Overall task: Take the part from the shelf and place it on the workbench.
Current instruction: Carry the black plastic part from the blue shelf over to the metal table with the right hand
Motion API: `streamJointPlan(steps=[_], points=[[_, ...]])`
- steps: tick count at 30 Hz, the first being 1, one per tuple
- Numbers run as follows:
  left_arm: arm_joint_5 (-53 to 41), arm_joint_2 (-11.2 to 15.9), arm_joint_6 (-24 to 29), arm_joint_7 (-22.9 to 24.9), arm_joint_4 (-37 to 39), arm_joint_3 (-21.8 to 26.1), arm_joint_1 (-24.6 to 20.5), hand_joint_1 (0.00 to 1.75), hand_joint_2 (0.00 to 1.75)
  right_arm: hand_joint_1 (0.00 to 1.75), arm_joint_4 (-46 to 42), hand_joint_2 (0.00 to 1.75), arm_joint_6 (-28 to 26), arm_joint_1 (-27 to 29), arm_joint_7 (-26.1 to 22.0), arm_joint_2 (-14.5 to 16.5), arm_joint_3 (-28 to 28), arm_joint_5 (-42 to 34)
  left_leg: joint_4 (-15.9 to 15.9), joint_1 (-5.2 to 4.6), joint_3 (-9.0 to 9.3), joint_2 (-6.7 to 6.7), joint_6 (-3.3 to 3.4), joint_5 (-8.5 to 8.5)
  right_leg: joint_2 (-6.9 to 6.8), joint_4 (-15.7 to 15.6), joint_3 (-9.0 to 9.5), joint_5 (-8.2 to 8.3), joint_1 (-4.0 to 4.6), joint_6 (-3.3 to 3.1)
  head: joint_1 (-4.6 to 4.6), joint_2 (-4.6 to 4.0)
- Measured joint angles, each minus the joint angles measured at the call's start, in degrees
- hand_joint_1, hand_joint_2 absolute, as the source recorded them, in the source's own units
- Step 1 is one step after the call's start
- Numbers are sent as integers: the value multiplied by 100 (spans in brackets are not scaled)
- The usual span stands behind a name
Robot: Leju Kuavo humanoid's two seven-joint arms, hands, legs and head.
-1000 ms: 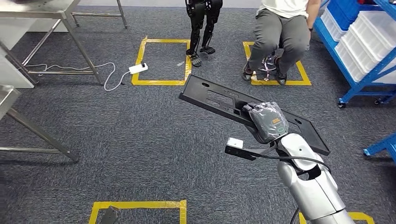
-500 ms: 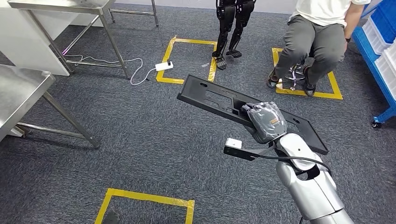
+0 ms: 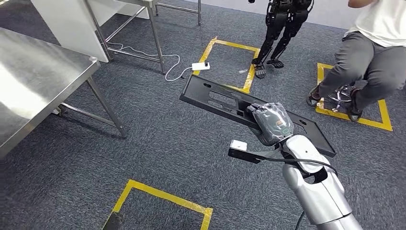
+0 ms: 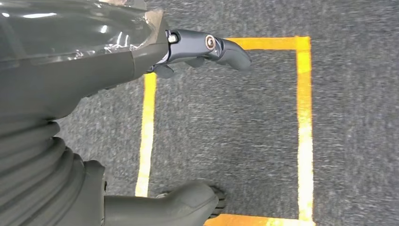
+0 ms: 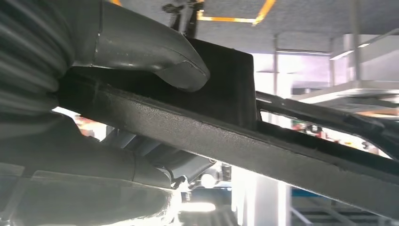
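Two steel workbenches are standing at the left. The left hand (image 4: 94,94) is hanging over taped floor, fingers apart, holding nothing. One black part (image 3: 215,98) is riding mid-air, well apart from the workbenches, the right hand (image 3: 273,123) gripping it. One seated person (image 3: 378,52) is watching.

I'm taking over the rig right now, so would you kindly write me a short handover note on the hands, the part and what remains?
Right robot hand: grips the black part near its middle, thumb on top and fingers under it in the right wrist view; the part is carried flat over the carpet.
Left robot hand: holds nothing, fingers apart, hanging over a yellow floor square.
Workbench: steel top, ahead on the robot's left, nothing placed on it yet.
Done: part is off the shelf and in hand.
Left: get to the workbench, set the part down on it and release.
Note: a seated person is ahead to the right.
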Motion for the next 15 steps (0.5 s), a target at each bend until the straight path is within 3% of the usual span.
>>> streamJointPlan(steps=[2,3,4,6,7,9,11,13,14,15], points=[[-26,-5,10,22,0,4,-1,0,175,166,-3,175,0,-1,1,-4,4,-3,43,14,-19,-159,-51,-6,196,-787,364,312,-77,121,6,0],[-40,-2,13,32,0,7,-3,0,175,166,-8,175,0,0,1,-8,7,-3,67,16,-45,-226,-89,-8,295,-1073,497,410,-96,135,5,0],[-58,3,13,39,0,9,-1,0,175,166,-13,175,0,5,1,-13,12,-3,82,15,-74,-286,-134,-2,370,-1229,567,456,-100,122,3,0],[-91,11,15,49,0,11,13,0,175,166,-26,175,-1,12,1,-16,27,-2,69,29,-123,-396,-209,31,317,-1257,583,476,-75,40,-3,0],[-101,14,16,52,0,13,23,0,175,166,-33,175,-2,10,2,-15,33,-2,76,38,-143,-367,-235,30,262,-1260,585,490,-79,1,-3,0],[-130,15,5,49,0,15,19,0,175,166,-59,175,-2,-1,4,-13,36,-2,333,35,-270,-65,-271,-141,139,-1276,595,512,-79,-92,-28,0],[-174,10,-15,38,0,12,-4,0,175,166,-78,175,-2,-5,5,-17,37,1,1041,25,-591,284,-289,-522,6,-1281,598,507,-34,-160,-53,0],[-198,6,-21,33,0,10,-14,0,175,166,-80,175,-2,-5,5,-20,43,2,1694,30,-888,363,-289,-768,-139,-1281,597,494,11,-183,-55,0],[-205,4,-21,33,0,11,-13,0,175,166,-80,175,-2,-6,5,-21,49,0,1753,28,-904,371,-278,-748,-208,-1280,599,489,26,-191,-55,0],[-209,4,-22,34,0,12,-11,0,175,166,-80,175,-2,-6,5,-21,55,-2,1586,24,-801,385,-258,-637,-274,-1280,604,483,38,-197,-55,0]])
